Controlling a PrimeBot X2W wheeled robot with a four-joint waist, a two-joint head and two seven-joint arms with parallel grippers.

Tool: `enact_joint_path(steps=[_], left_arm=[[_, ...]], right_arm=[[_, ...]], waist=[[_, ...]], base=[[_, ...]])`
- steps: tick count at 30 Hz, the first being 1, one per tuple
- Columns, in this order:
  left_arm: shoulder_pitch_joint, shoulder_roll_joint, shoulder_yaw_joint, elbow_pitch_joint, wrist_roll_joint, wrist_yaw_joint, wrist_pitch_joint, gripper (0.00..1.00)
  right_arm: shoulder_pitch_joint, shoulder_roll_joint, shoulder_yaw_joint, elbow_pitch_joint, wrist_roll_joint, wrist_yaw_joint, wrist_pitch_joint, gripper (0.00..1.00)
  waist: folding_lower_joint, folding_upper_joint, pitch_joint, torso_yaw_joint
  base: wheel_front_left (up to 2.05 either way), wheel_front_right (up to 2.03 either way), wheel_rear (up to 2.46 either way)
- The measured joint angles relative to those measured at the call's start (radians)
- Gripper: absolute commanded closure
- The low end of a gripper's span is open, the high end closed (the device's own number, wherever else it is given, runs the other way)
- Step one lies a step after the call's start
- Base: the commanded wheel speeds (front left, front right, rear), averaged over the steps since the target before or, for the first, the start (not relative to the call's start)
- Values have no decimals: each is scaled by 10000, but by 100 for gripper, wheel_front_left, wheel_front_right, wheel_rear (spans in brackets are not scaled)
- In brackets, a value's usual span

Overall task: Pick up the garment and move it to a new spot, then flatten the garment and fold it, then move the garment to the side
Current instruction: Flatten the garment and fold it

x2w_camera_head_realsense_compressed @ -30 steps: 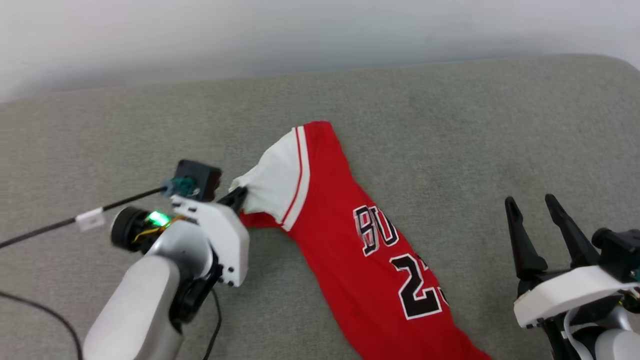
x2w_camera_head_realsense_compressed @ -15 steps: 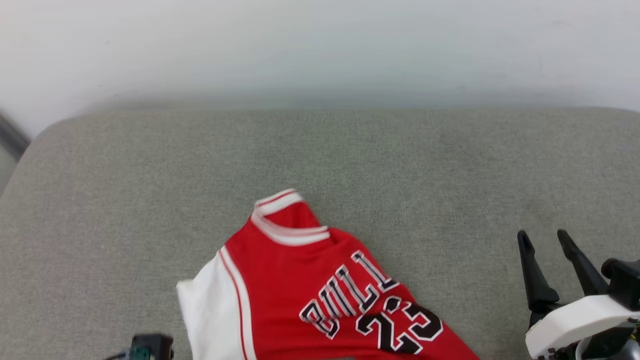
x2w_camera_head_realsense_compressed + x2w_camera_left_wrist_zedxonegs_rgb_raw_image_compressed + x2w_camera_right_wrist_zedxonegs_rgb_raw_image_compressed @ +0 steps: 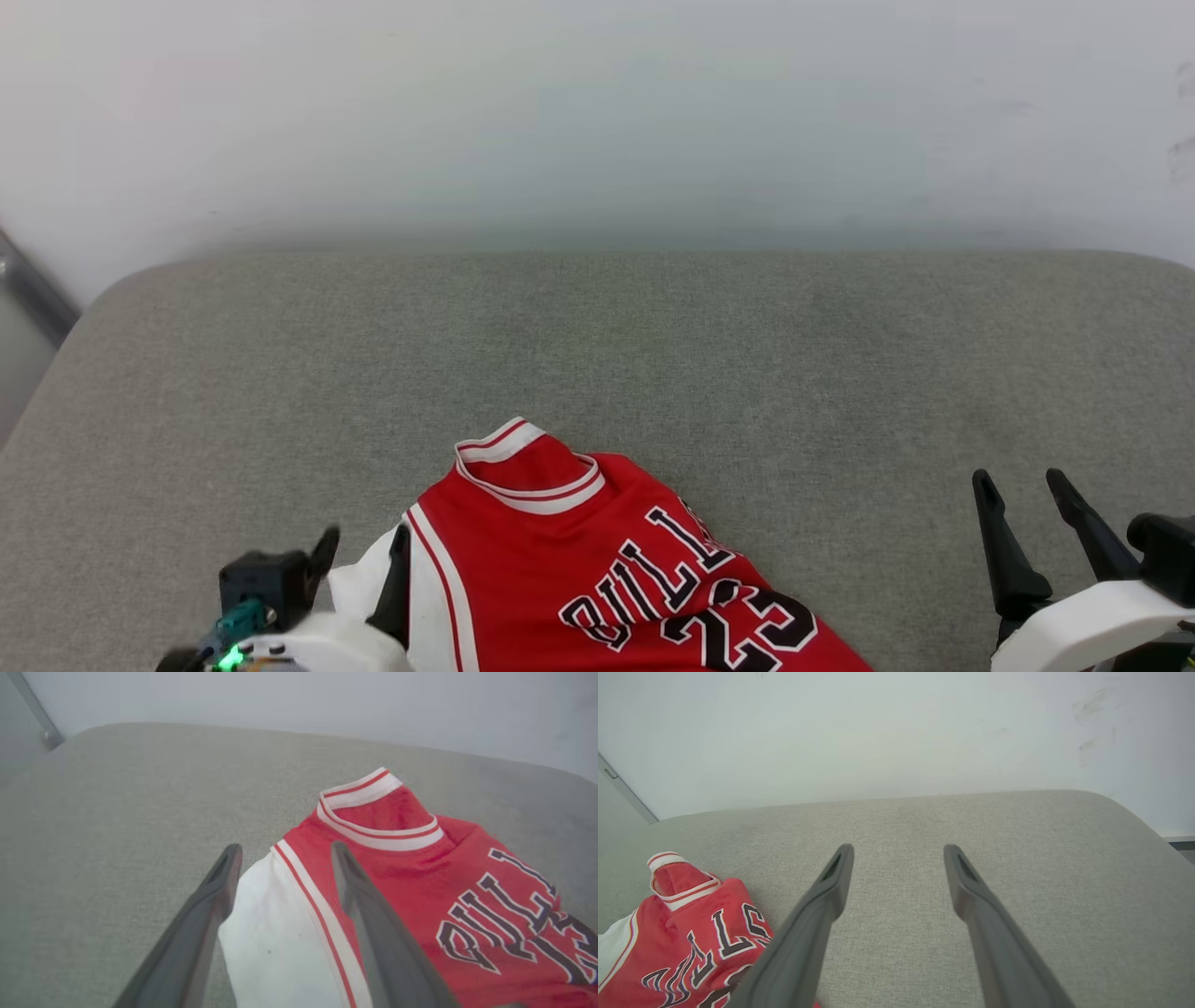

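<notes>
1. The right gripper is poised over the middle of the grey cushion, its two dark fingers spread wide (bare fabric shows in the gap).
2. The garment lies crumpled at the cushion's left end, as this view frames it, with its striped collar raised and black lettering facing up.
3. A pale wall rises behind the cushion's far edge, faintly scuffed.

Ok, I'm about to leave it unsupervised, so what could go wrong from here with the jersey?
The left hand stands open over the white sleeve; closing there may pinch only one layer and drag the garment askew. The collar stands up crumpled, so flattening could press in a crease.
</notes>
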Motion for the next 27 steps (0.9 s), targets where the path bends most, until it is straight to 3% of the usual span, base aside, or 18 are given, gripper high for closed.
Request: enact_joint_path(steps=[5,9,12,16,23,27], left_arm=[[-790,-278,2,58,376,-245,-1762,0],[-1155,-441,-65,355,443,-449,-2552,0],[-1394,-537,-171,518,464,-552,-2784,0],[-1663,-662,-374,525,571,-617,-2905,0],[-2228,-1047,-721,610,616,-746,-3183,0],[-2581,-1271,-897,794,637,-853,-3421,0]], right_arm=[[26,4,-33,-82,2,0,184,0],[45,6,-31,58,215,0,562,0],[36,-67,90,502,740,0,1383,0],[-634,-769,541,1164,1455,0,2878,0],[-2540,-1971,2278,1879,2654,0,5802,0],[-3439,-2336,3198,2337,3033,0,6732,0]], waist=[[1,0,-69,22],[1,0,-102,76],[1,0,-37,200],[1,0,149,479],[3,0,872,1178],[4,0,1325,1656]], base=[[0,0,0],[0,0,0],[0,0,0],[0,0,0],[0,0,0],[0,0,0]])
